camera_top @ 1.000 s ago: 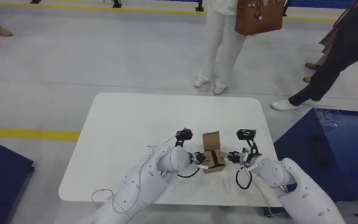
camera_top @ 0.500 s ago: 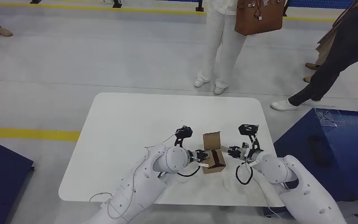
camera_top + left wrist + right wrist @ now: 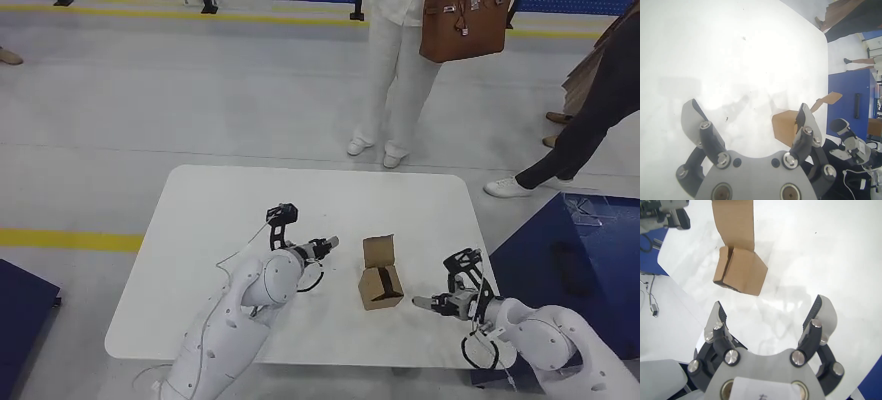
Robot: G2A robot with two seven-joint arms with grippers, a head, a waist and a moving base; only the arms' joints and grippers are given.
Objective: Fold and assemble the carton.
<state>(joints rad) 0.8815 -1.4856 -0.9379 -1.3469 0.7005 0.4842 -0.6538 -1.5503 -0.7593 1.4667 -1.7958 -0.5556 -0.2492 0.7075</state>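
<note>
A small brown carton stands on the white table, its box body folded and one long lid flap sticking up. My left gripper is open, a short way to the carton's left, touching nothing. In the left wrist view the carton lies beyond the open fingers. My right gripper is open near the table's front right, apart from the carton. The right wrist view has the carton ahead of its open gripper, flap raised.
The table's front edge runs close to the right gripper. A blue cabinet stands just right of the table. Several people stand on the floor beyond the far edge.
Both grippers have let go of the carton and drawn away, the left one back and to the left, the right one toward the front right. The carton stays put.
</note>
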